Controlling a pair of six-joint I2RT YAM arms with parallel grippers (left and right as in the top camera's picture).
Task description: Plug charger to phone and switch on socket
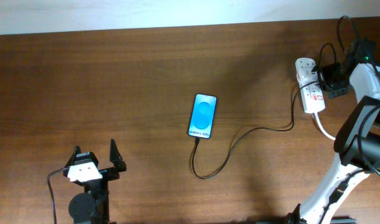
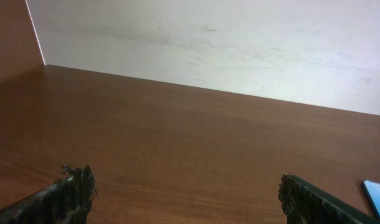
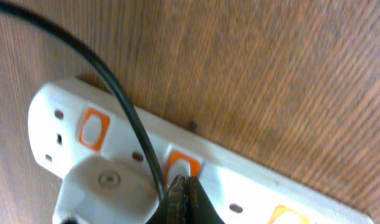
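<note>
Right gripper (image 3: pixel 180 190) is down on the socket (image 3: pixel 240 180) at the far right of the table (image 1: pixel 115 74), fingers pinched together into one blunt tip, nothing held between them, and that tip sits right at the lower edge of the middle orange switch (image 3: pixel 180 165). The white adapter (image 3: pixel 103 183) is seated in the strip just beside it, and the black charger cable (image 3: pixel 123 99) runs right past the fingertip. That's the worry: a push that lands off-centre could skid off the rocker, catch the cable and drag on it. The other end of that lead appears to be in the bottom of the phone (image 1: pixel 203 116), which lies mid-table with its blue screen up, so a tug might pull it loose. The strip looks light too; a sideways shove could slide it rather than click the switch. Left gripper (image 1: pixel 95 150) hovers at the near left edge, fingers spread wide, empty, well away from it all.
</note>
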